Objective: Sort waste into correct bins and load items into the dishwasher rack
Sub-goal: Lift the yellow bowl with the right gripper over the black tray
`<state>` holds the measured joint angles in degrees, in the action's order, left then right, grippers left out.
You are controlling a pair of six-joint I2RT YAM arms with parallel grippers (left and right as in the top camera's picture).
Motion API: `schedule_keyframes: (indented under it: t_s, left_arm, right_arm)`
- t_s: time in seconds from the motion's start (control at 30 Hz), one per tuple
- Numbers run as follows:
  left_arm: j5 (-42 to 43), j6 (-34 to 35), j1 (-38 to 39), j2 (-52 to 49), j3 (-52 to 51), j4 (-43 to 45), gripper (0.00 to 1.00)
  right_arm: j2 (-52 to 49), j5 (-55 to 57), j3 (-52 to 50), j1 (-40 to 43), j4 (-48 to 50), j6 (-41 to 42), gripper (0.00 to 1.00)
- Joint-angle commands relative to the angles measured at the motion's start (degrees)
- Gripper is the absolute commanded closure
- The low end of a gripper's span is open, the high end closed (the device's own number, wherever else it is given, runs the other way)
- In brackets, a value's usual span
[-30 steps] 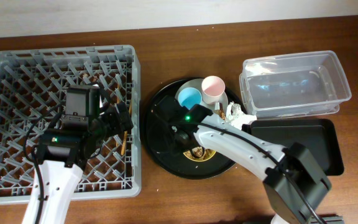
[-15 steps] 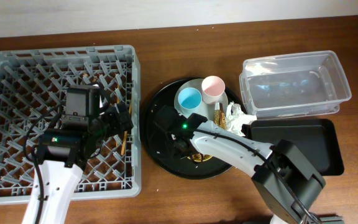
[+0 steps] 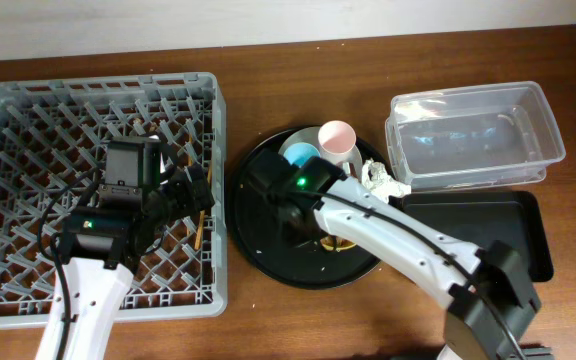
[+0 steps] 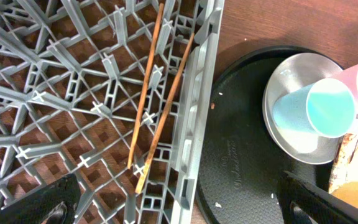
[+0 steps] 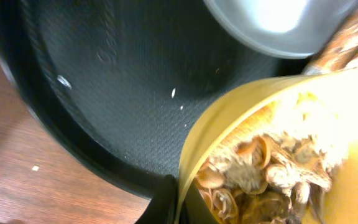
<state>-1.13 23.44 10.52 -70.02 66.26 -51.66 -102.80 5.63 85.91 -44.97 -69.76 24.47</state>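
Over the right wall of the dishwasher rack (image 3: 28, 130) my left gripper (image 4: 182, 202) hangs wide open, above the round black tray (image 3: 255, 247) my right gripper (image 5: 178, 198) holds up the yellow bowl (image 5: 347, 174) by its rim, and the chopsticks (image 4: 143, 99) lie near-to-far inside the rack.

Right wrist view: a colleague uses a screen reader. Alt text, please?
A yellow bowl of beige food scraps fills the lower right, the right gripper shut on its rim. Beyond it are a round black tray and the edge of a plate.
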Motion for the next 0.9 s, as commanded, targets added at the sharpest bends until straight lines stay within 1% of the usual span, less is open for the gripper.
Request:
schedule_keyframes:
  t_s: [0.0,0.07,0.13,0.17,0.27,0.33,0.4,0.47,0.5,0.63,0.73,0.8,0.87]
  left_arm:
    - [-0.35,0.33,-0.20,0.22,0.63,-0.09,0.01]
    - [-0.35,0.33,-0.20,0.22,0.63,-0.09,0.01]
    - [-0.35,0.33,-0.20,0.22,0.63,-0.09,0.01]
    - [-0.35,0.33,-0.20,0.22,0.63,-0.09,0.01]
    - [-0.35,0.33,-0.20,0.22,0.63,-0.09,0.01]
    - [-0.37,0.33,-0.20,0.22,0.63,-0.11,0.01]
    - [-0.35,0.33,-0.20,0.22,0.63,-0.11,0.01]
    - [-0.35,0.33,-0.20,0.22,0.63,-0.09,0.01]
    - [-0.35,0.33,-0.20,0.22,0.63,-0.11,0.01]
    - [-0.35,0.33,-0.20,0.22,0.63,-0.11,0.01]
    - [-0.35,0.33,-0.20,0.22,0.63,-0.11,0.01]
    - [-0.35,0.33,-0.20,0.24,0.63,-0.11,0.01]
    - [-0.35,0.33,-0.20,0.24,0.63,-0.11,0.01]
  right_arm:
    - [2.16,3.45,7.34,3.13,-5.88,-2.40,0.96]
    - [2.16,3.02,11.26,8.55,-8.63,-6.25,0.96]
    - [2.16,0.83,14.25,16.11,-8.79,-10.64,0.96]
    - [2.16,-0.66,15.13,20.09,-8.04,-12.61,0.96]
    - [2.03,-8.37,15.37,32.50,-1.25,-18.01,0.96]
    - [1.95,-12.66,15.37,39.67,1.90,-18.49,0.96]
    - [1.95,-12.94,15.37,45.88,2.51,-18.51,0.96]
    - [1.95,-12.94,15.37,51.28,-0.31,-18.49,0.96]
    - [1.95,-12.96,15.37,54.25,-3.19,-18.47,0.96]
    - [1.95,-15.93,15.34,60.72,-12.94,-18.58,0.96]
    - [1.95,-20.72,15.02,64.39,-20.02,-22.45,0.96]
    - [1.95,-24.72,14.23,65.75,-22.16,-26.08,0.96]
    - [1.95,-26.27,12.76,66.14,-22.91,-27.50,0.96]
